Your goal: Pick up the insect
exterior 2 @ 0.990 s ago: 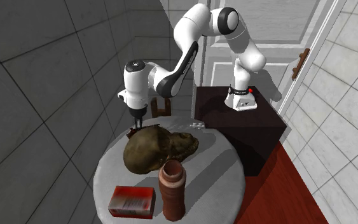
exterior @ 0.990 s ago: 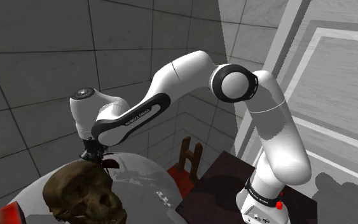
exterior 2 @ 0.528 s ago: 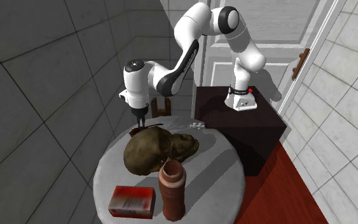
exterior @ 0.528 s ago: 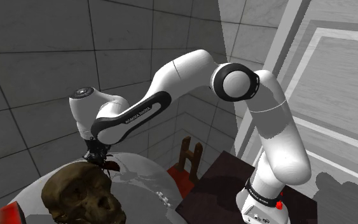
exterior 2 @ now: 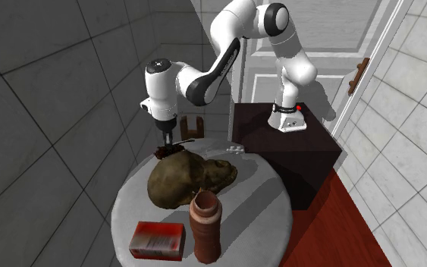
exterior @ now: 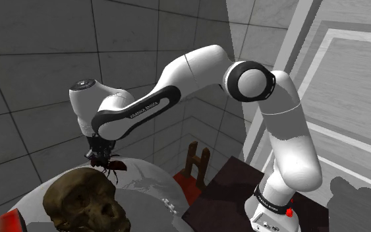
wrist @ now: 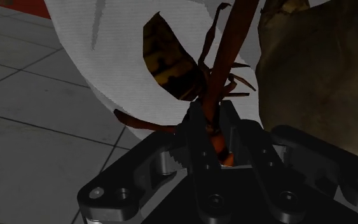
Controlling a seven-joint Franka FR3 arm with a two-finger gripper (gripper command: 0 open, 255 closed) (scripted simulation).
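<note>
**Insect pinched in the fingers, beside the skull**

Shoulder view: I see the gripper [exterior: 100, 156] left of centre, pointing down over the far part of the round pale table [exterior: 147, 184]. The dark red-brown insect [exterior: 113, 165] dangles at its tip, just above the crown of the brown skull [exterior: 84, 203] that sits in the lower left of the frame. From here I cannot tell whether the insect's legs touch the table.

Second exterior view: the gripper [exterior 2: 168, 142] stands left of centre, above the table's [exterior 2: 261, 216] far rim. The insect [exterior 2: 162, 152] is a small dark red shape at its tip, just behind the skull [exterior 2: 189, 176]. Lower in the frame a brown vase [exterior 2: 205, 226] and a red box [exterior 2: 158, 240] stand well apart from it.

Wrist view: the fingers [wrist: 196, 133] are clamped on the insect's [wrist: 171, 63] orange-red body. Its yellow-and-black striped abdomen and long red-brown legs stick out beyond the fingertips. The white table [wrist: 95, 38] lies behind it, with the skull [wrist: 311, 76] beside it.
</note>
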